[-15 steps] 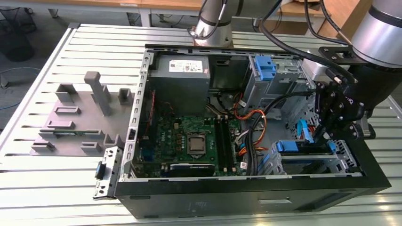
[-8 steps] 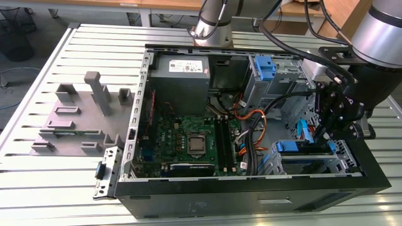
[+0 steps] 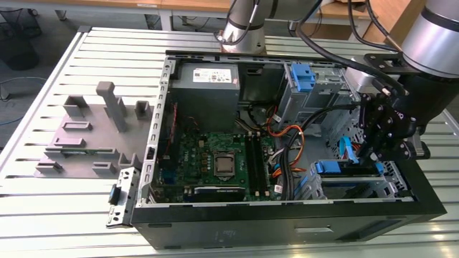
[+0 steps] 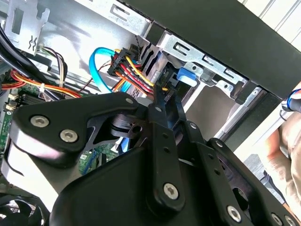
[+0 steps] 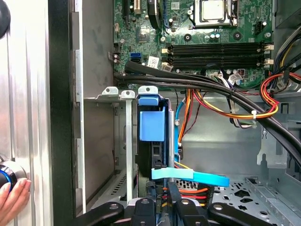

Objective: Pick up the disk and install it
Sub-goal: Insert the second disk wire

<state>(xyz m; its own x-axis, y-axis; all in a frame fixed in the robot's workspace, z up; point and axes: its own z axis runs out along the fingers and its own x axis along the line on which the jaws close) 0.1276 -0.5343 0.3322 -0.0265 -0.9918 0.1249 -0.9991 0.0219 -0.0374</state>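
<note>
- The disk [image 5: 151,127] sits upright in the drive cage [image 3: 358,180] of the open computer case [image 3: 287,217], its blue carrier showing at the cage mouth [image 3: 337,167]; the cage is in the case corner nearest the arm's wrist.
- The pincer [image 3: 373,156] hangs just above that cage, among the cables; in the first wrist view [image 5: 162,207] its black fingers stand close together just beside the disk's end, over the plugs there. Whether they grip anything I cannot tell.
- A light blue flat cable [image 5: 190,176] crosses just in front of the disk's end, with red, yellow and orange wires [image 5: 263,101] running nearby.
- The motherboard [image 3: 219,161] lies flat on the case floor, and a grey power supply box [image 3: 204,88] fills the far corner.
- The case lies on its side on a slatted metal desk [image 3: 64,215], beside a grey holder [image 3: 93,134] near the desk's edge.
- A person's hand [image 5: 11,202] is outside the case wall.
</note>
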